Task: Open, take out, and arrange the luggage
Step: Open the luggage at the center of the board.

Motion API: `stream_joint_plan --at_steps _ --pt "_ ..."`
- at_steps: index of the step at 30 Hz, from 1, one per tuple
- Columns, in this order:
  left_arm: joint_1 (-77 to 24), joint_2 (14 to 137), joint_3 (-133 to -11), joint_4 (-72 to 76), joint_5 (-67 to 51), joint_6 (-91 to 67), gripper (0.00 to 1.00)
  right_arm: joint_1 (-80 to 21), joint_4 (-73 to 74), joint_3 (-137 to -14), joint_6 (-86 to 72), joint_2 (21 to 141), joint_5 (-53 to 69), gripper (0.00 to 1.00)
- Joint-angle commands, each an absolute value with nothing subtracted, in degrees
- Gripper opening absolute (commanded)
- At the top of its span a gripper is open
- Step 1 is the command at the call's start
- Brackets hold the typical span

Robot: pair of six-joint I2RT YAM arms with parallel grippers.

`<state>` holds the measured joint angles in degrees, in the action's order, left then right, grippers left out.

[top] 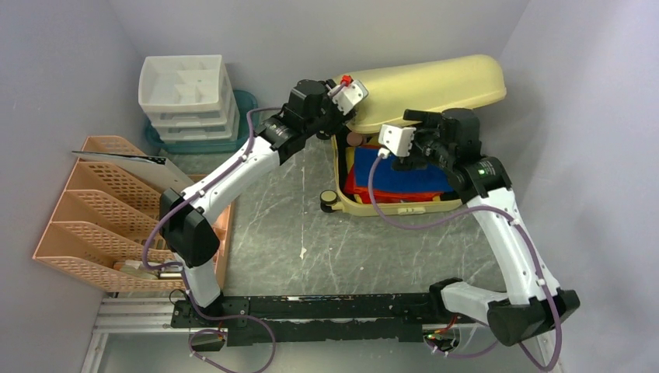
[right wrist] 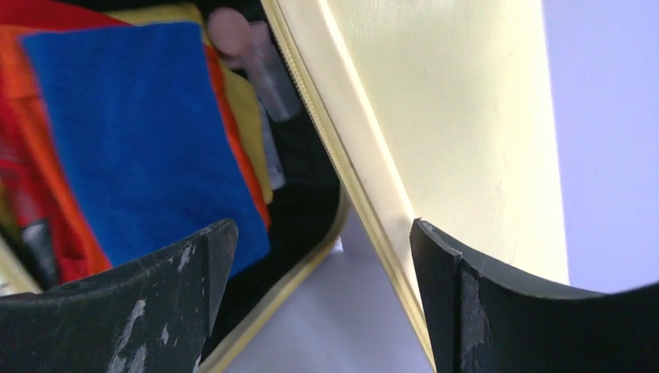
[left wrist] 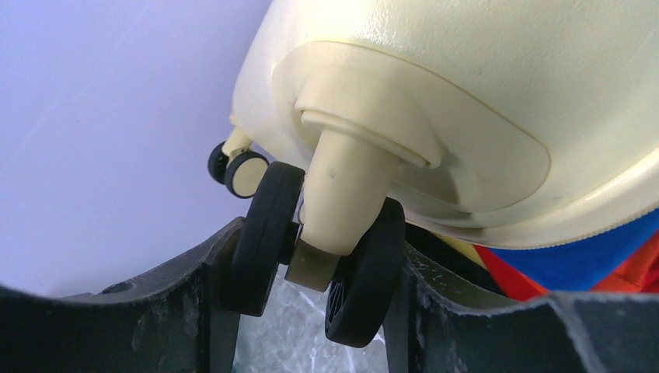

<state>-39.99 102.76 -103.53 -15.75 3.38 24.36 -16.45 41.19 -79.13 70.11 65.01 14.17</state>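
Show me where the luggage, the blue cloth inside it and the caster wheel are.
luggage (top: 435, 89): top external view, on the raised lid's yellow shell.
blue cloth (right wrist: 132, 132): right wrist view, middle of the fabric.
caster wheel (left wrist: 264, 233): left wrist view, on the left black tyre.

This looks like a robotics lab test cell rather than a lived-in room. Plain pale walls (top: 54, 78) box in a grey marbled bench (top: 311, 233). A cabled left arm (top: 225, 175) and right arm (top: 505, 233) are bolted to a black rail (top: 326, 307) at its near edge. The objects read as staged props: a peach mesh file sorter (top: 93, 210), a white drawer unit (top: 186, 97) on a teal tray (top: 249, 105), and pale yellow luggage (top: 435, 85) with its lid raised.
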Motion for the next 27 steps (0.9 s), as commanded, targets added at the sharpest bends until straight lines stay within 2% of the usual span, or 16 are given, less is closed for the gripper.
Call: stream_joint_plan --at_steps 1,6,13,15,20,23,27 --pt "-36.35 102.43 -108.0 -5.4 17.78 17.36 0.05 -17.01 22.94 -75.28 71.45 67.73 -0.35 0.88" --pt "-36.39 102.86 -108.96 -5.71 17.65 17.83 0.05 -17.2 14.38 -76.9 69.59 70.23 -2.34 0.88" --pt "-36.34 103.07 -109.23 -5.63 17.99 18.32 0.05 -17.65 13.73 -79.0 73.46 72.85 -1.43 0.86" --pt "-36.39 103.33 -109.46 -5.54 18.37 18.65 0.05 -17.83 18.17 -79.92 75.44 72.73 0.6 0.85" --pt "-36.38 104.57 -110.43 -4.49 19.9 20.25 0.05 -17.94 39.5 -88.12 81.56 72.34 14.35 0.84" --pt "-36.38 105.59 -111.61 -4.46 20.34 21.1 0.06 -18.06 43.25 -93.37 80.31 72.49 19.37 0.84" --pt "-36.38 106.69 -112.58 -4.36 20.78 21.66 0.06 -18.02 40.62 -96.56 79.45 73.35 17.86 0.85"
